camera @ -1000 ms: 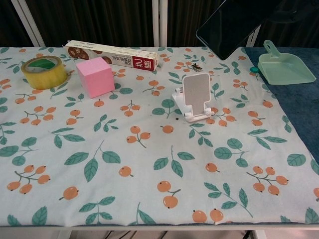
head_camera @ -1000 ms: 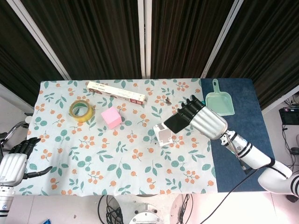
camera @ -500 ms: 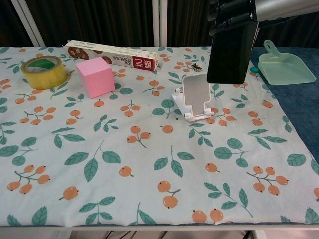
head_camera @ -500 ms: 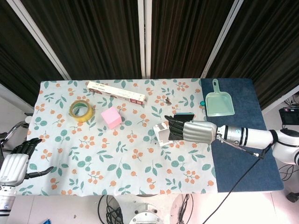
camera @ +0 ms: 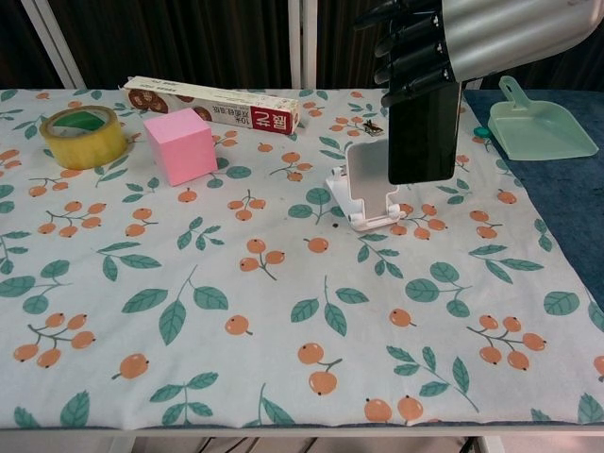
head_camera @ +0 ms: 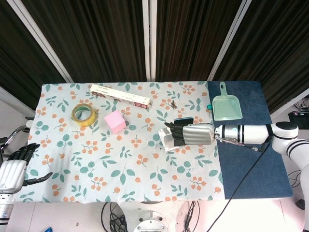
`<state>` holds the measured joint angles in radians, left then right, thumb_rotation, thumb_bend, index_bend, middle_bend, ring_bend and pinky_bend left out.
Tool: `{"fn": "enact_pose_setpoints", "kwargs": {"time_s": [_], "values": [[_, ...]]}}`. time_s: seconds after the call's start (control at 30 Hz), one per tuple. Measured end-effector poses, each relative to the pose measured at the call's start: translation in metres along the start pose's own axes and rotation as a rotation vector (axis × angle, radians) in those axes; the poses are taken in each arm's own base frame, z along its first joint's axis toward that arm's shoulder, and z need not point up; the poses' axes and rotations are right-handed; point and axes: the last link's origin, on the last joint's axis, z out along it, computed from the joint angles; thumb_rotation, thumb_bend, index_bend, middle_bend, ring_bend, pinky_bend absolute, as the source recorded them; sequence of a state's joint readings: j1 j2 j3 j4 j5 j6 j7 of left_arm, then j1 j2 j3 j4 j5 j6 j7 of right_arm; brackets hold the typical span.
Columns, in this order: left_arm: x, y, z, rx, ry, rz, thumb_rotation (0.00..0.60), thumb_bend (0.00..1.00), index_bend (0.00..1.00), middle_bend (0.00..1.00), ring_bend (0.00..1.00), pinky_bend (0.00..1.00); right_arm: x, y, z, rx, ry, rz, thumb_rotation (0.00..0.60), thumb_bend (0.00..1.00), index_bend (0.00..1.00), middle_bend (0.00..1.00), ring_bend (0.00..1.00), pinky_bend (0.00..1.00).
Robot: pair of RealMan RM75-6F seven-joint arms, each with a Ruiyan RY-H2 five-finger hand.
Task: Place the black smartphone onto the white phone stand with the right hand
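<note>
My right hand (camera: 444,42) grips the black smartphone (camera: 423,132) by its top, holding it upright with the screen facing the chest camera. The phone hangs just in front of and to the right of the white phone stand (camera: 368,184), covering part of the stand's backrest. From the head view the right hand (head_camera: 190,134) sits right beside the stand (head_camera: 167,139), and only the phone's top edge (head_camera: 183,120) shows above the fingers. My left hand (head_camera: 12,166) rests off the table's left front corner, fingers apart and holding nothing.
A pink cube (camera: 179,144), a yellow tape roll (camera: 83,135) and a long box (camera: 212,103) lie on the left and back of the floral cloth (camera: 236,283). A green dustpan (camera: 538,125) sits on the blue mat at the right.
The right hand swung the phone from a high tilt to upright and lowered it leftward, close against the stand. The left hand stayed put.
</note>
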<state>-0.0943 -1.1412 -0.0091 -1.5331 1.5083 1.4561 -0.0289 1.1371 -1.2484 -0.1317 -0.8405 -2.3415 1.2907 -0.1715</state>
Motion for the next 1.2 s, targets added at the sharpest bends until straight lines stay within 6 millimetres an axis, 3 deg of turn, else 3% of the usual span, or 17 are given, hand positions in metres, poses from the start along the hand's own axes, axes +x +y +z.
{"fn": "enact_pose_setpoints", "kwargs": {"time_s": [0.6,1.2], "values": [[0.001,-0.007,0.000,0.005,0.019,0.050,0.253,0.03,0.13,0.12,0.14,0.24,-0.004,-0.003,0.032,0.051,0.027,-0.025,0.600,0.43,0.62,0.34,0.28,0.00],[0.000,-0.014,-0.003,0.009,0.032,0.073,0.254,0.03,0.13,0.12,0.14,0.24,-0.006,-0.010,0.040,0.083,0.025,-0.063,0.600,0.48,0.61,0.29,0.23,0.00]]}}
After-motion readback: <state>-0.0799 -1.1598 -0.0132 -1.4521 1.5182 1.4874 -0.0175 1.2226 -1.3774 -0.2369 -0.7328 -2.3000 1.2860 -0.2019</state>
